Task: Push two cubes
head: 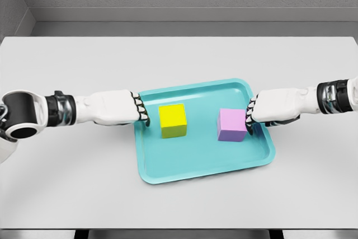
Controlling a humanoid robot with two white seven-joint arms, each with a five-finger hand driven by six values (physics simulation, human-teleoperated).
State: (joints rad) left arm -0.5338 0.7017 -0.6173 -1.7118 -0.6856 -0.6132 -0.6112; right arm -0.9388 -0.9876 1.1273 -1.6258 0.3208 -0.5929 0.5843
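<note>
Seen from the head camera, a teal tray lies on the grey table with two cubes on it, well apart: a yellow cube left of the middle and a purple cube to the right. The left hand reaches in over the tray's left rim, its fingers curled and gripping nothing, near the yellow cube but with a gap of tray floor between them. The right hand comes over the right rim, likewise curled and empty, its knuckles at the purple cube's right face; whether they actually touch I cannot tell.

The step in hand looks like the inward push. To do it well, each hand should meet its cube square on the middle of the outer face, low down, and move steadily so the cubes slide without turning or tipping. The left hand needs to close its gap first.
</note>
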